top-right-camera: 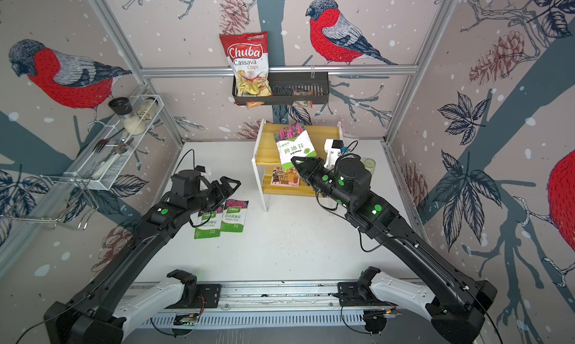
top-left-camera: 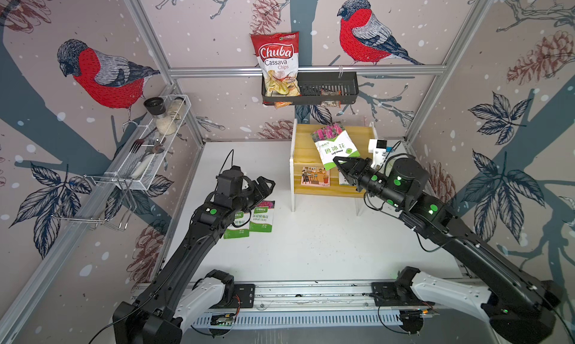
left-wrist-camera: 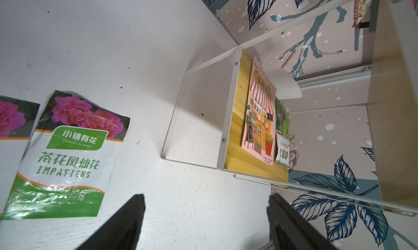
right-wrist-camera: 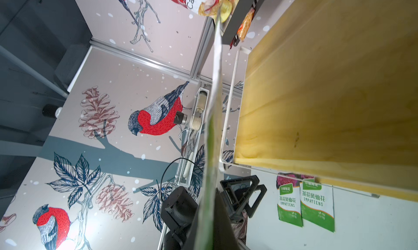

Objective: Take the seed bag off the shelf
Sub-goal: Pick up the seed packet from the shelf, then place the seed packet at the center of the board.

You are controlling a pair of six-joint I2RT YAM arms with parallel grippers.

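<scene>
The seed bag (top-left-camera: 335, 146) (top-right-camera: 295, 146), white and green with purple flowers, hangs tilted over the top board of the pine shelf (top-left-camera: 306, 149) (top-right-camera: 267, 154). My right gripper (top-left-camera: 337, 162) (top-right-camera: 295, 160) is shut on the bag's near edge. In the right wrist view the seed bag (right-wrist-camera: 216, 79) shows edge-on between the fingers of my right gripper (right-wrist-camera: 211, 203), with a gap to the shelf board (right-wrist-camera: 328, 90). My left gripper (top-left-camera: 268, 183) (top-right-camera: 234, 183) (left-wrist-camera: 205, 201) stands open and empty over the table, left of the shelf (left-wrist-camera: 235, 124).
Two Impatiens packets (top-left-camera: 262, 216) (top-right-camera: 235, 215) (left-wrist-camera: 65, 156) lie on the table under the left arm. The shelf's lower tier holds a pink packet (top-left-camera: 315, 176) (left-wrist-camera: 260, 115). A black wall basket (top-left-camera: 326, 87) with a chips bag hangs behind; a wire rack (top-left-camera: 152, 152) is at left.
</scene>
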